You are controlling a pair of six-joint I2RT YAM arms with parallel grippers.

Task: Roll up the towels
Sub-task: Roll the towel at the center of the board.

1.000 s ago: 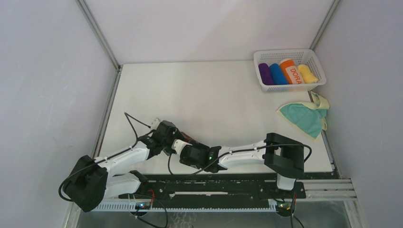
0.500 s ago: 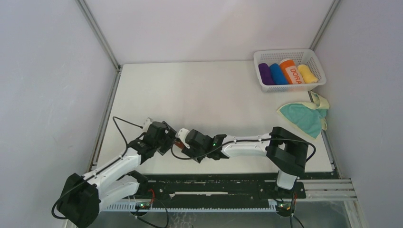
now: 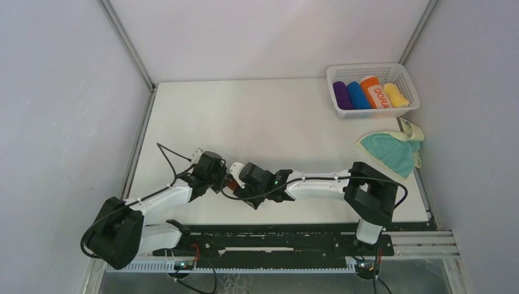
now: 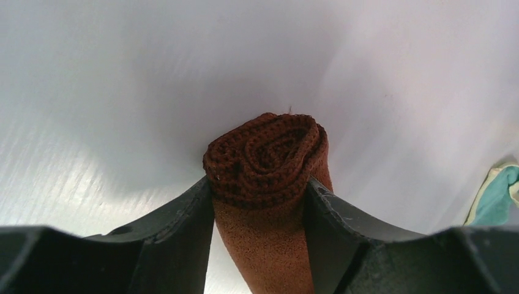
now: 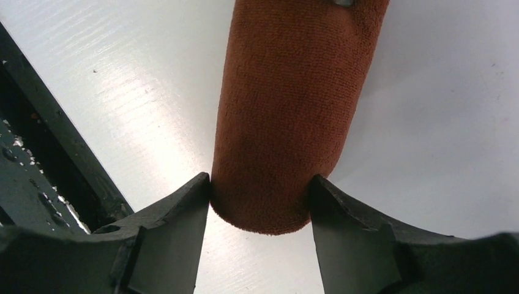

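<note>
From above, one camera takes in the whole table (image 3: 275,116); both wrist cameras closely face one rust-brown towel (image 4: 269,160) from opposite ends.

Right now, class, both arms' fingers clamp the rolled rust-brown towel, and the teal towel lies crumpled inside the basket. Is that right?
No. The teal towel lies crumpled on the table beside the basket, not inside it; the top view shows this. The left fingers and right fingers do clamp the rolled rust-brown towel.
</note>
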